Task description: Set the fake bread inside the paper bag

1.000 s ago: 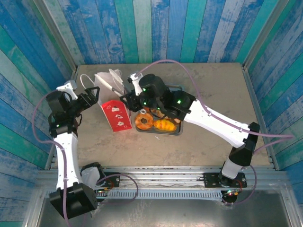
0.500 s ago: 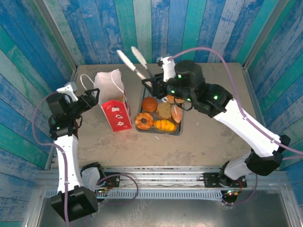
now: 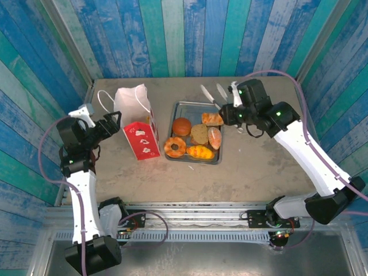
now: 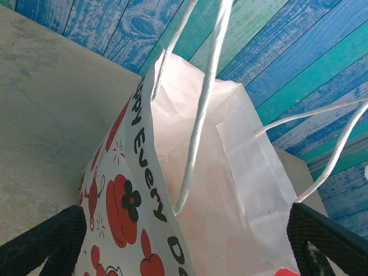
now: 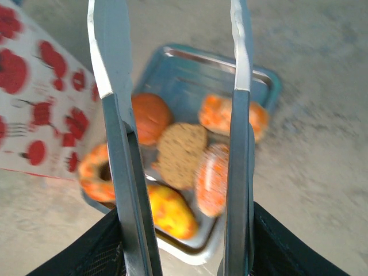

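Note:
The white paper bag (image 3: pixel 137 118) with red print stands upright, mouth open, left of the grey tray (image 3: pixel 191 107). Several pieces of fake bread lie on the tray: a round bun (image 3: pixel 181 126), a ring donut (image 3: pixel 175 147), a croissant (image 3: pixel 212 119) and oblong rolls (image 3: pixel 214 138). My left gripper (image 3: pixel 113 122) is open, close to the bag's left side. The bag's (image 4: pixel 230 172) open mouth and cord handles lie ahead of the left gripper (image 4: pixel 187 244). My right gripper (image 3: pixel 233 105) is shut on the metal tongs (image 3: pixel 214 94), beyond the tray's far right corner. The tongs (image 5: pixel 115 115) are spread and empty above the blurred bread (image 5: pixel 181 154).
The tray sits mid-table, with bare tabletop (image 3: pixel 259 161) to its right and in front of it. Blue plank walls (image 3: pixel 190 34) close in the back and sides. A raised table edge (image 3: pixel 307 121) runs along the right.
My right arm has swung with the tongs from near the bag's mouth, slightly down and across, to beyond the tray's far right corner. The left gripper has stayed beside the bag.

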